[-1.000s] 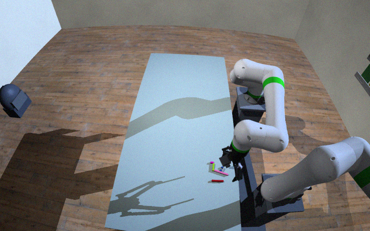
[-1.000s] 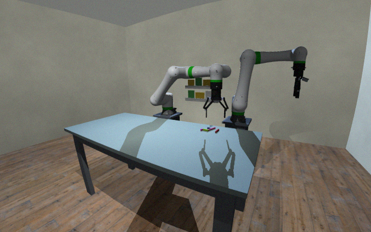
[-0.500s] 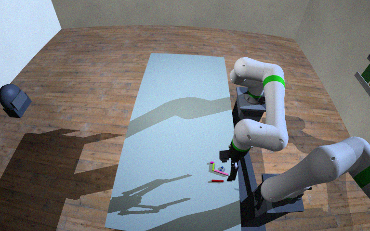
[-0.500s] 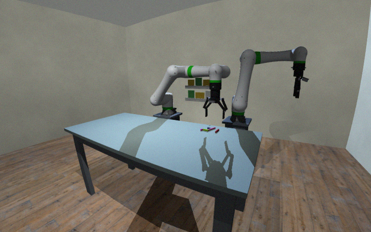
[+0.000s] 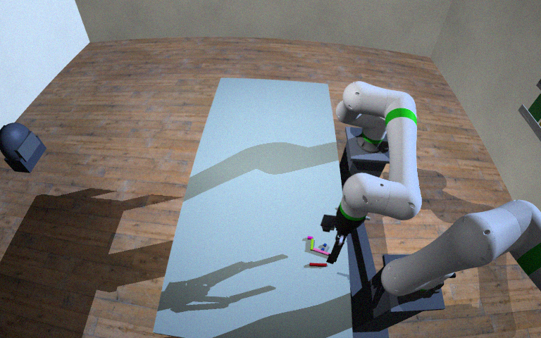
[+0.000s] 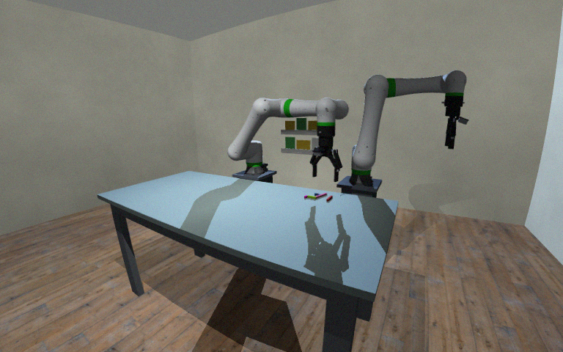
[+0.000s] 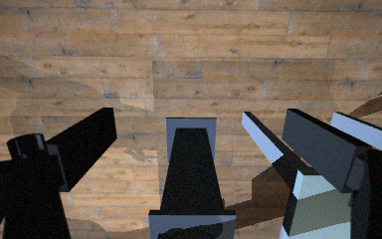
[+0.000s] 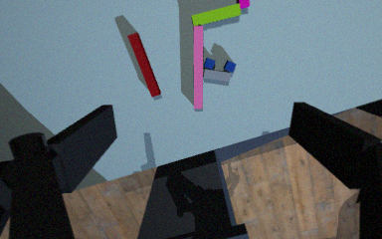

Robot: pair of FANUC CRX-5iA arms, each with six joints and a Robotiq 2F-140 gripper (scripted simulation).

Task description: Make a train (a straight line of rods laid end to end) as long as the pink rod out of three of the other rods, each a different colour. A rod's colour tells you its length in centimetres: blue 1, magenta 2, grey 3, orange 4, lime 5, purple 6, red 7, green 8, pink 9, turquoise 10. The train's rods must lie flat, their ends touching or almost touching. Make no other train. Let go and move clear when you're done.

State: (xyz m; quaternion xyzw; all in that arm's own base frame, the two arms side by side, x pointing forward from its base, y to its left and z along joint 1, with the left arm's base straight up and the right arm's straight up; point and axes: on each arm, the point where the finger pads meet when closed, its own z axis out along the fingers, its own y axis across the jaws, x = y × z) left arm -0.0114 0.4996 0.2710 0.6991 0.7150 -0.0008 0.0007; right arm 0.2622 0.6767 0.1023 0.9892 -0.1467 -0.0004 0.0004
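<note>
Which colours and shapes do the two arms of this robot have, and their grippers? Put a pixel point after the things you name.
Both arms are smooth, rounded and light grey-white, with bright green rings. The left gripper (image 6: 449, 146) (image 7: 199, 123) and right gripper (image 6: 325, 177) (image 8: 203, 119) are black, each with two straight, blocky fingers.

The right wrist view's top edge cuts off the magenta rod (image 8: 244, 3)
</note>
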